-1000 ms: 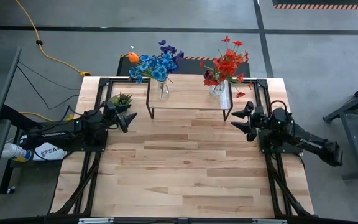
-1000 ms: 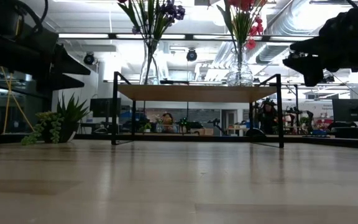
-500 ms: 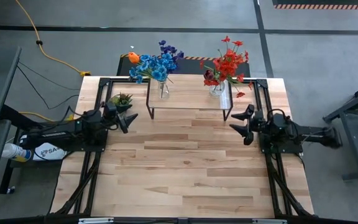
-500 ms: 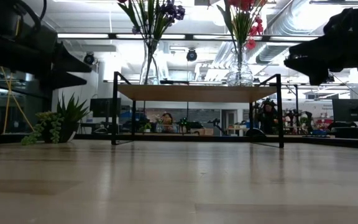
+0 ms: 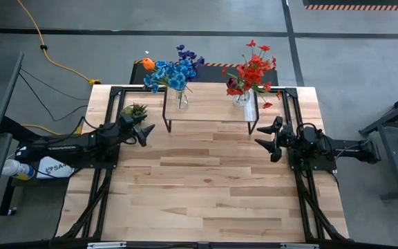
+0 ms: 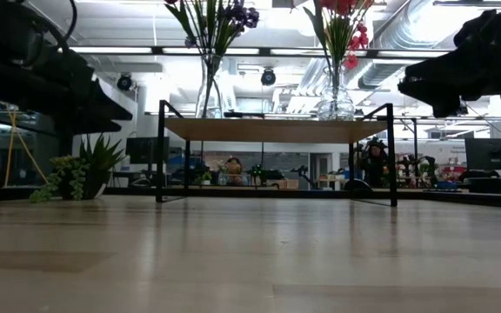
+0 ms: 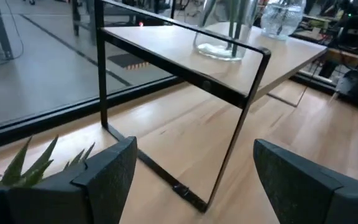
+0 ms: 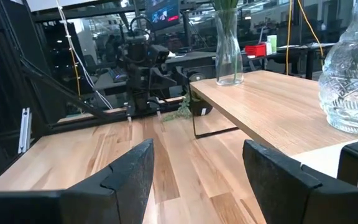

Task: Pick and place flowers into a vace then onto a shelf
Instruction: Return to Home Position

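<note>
Left gripper (image 5: 147,135) hangs over the tabletop (image 5: 206,187) near its left edge, toward the far side, its fingers spread wide and holding nothing. Right gripper (image 5: 267,136) hangs opposite, near the right edge, likewise spread and empty. The shelf (image 5: 213,105) stands at the middle of the far edge. On its left end a clear glass vase (image 5: 181,102) holds the blue and purple flowers (image 5: 175,72) and one orange bloom (image 5: 148,64). On its right end a cut-glass vase (image 5: 241,99) holds the red flowers (image 5: 252,71). A small spiky green plant (image 5: 135,110) sits on the tabletop beside the shelf's left legs.
</note>
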